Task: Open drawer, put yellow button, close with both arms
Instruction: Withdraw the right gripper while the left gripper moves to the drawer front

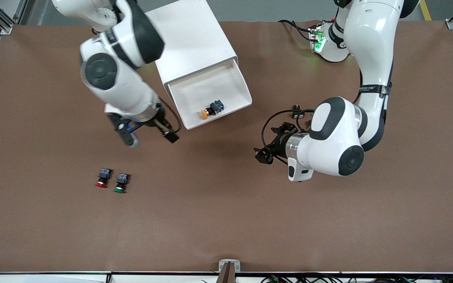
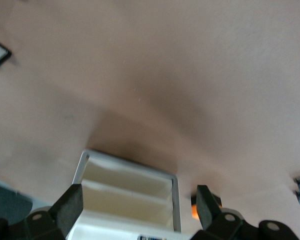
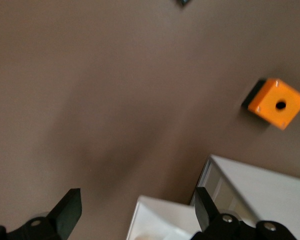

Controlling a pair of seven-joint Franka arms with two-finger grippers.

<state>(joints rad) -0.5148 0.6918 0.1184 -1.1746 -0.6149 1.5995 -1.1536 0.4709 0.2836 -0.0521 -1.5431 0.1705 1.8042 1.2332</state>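
Note:
The white cabinet (image 1: 195,39) stands at the robots' edge of the table. Its top drawer (image 1: 226,82) is pulled open toward the front camera. The yellow button (image 1: 210,109) lies on its side in the drawer, near the front wall. My right gripper (image 1: 150,133) is open and empty, beside the drawer's front corner at the right arm's end; that corner shows in the right wrist view (image 3: 160,220) between my fingers. My left gripper (image 1: 266,144) is open and empty, high over the table off the drawer's other front corner. The cabinet shows in the left wrist view (image 2: 130,190).
A red-capped button (image 1: 101,177) and a green-capped button (image 1: 120,183) lie side by side on the brown table (image 1: 226,220), nearer the front camera. An orange box with a hole (image 3: 277,102) sits on the table in the right wrist view.

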